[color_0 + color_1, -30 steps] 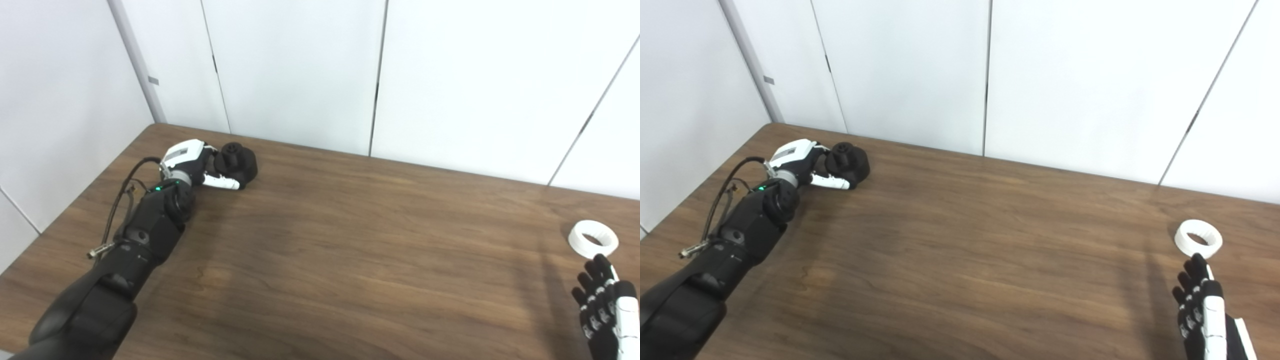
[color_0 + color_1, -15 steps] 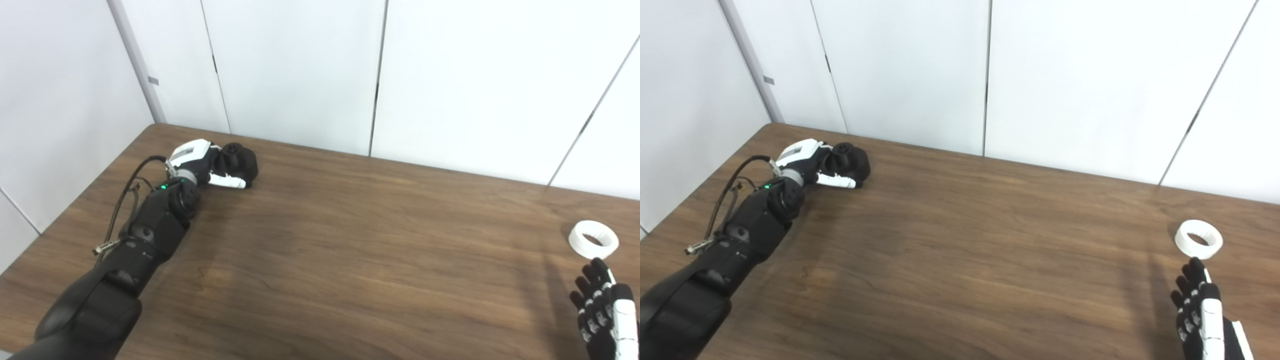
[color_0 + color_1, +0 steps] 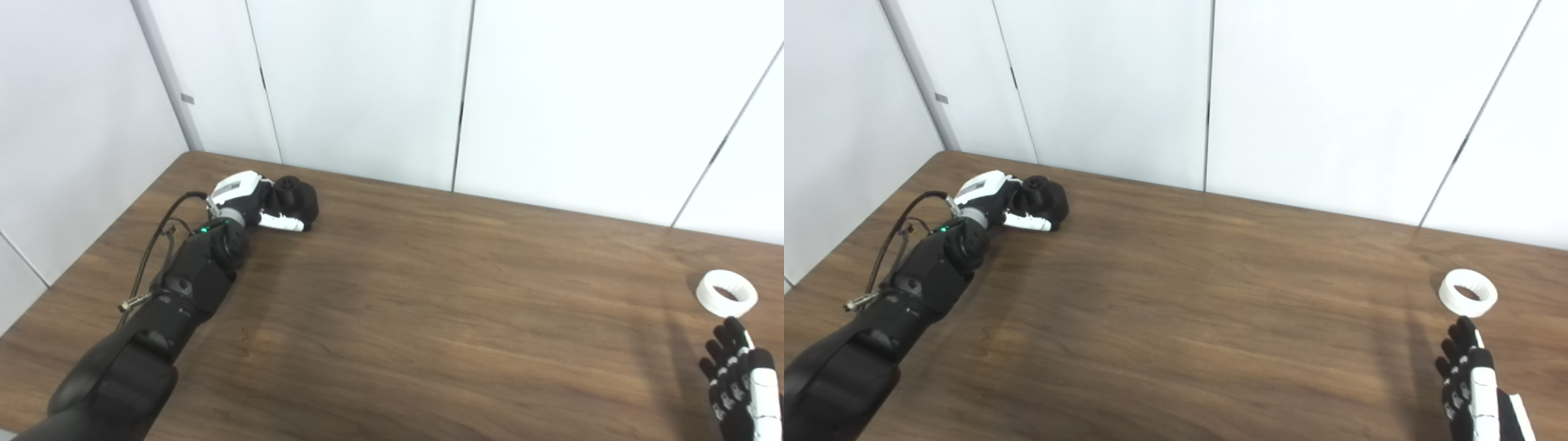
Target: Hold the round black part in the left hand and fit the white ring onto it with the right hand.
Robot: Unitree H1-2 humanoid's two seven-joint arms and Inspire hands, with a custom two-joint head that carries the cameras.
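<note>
While my left arm stretches to the far left corner of the wooden table [image 3: 429, 294], my left hand [image 3: 257, 202] is wrapped around the round black part [image 3: 298, 199] — the thumb lies along its near side and the fingers curl behind it. The part sits low at the table surface, its small knob pointing up; whether it rests on the wood or is a little off it, I cannot tell.

My right hand [image 3: 1473, 389] is at the lower right edge of view, holding nothing, its fingers [image 3: 1462, 343] extended and slightly spread, pointing away from me. The white ring [image 3: 1467, 292] lies flat on the table just beyond those fingertips — close, but not touched. Ring and black part are well apart, at opposite ends of the table. White wall panels [image 3: 367, 86] stand behind the table's far edge.
</note>
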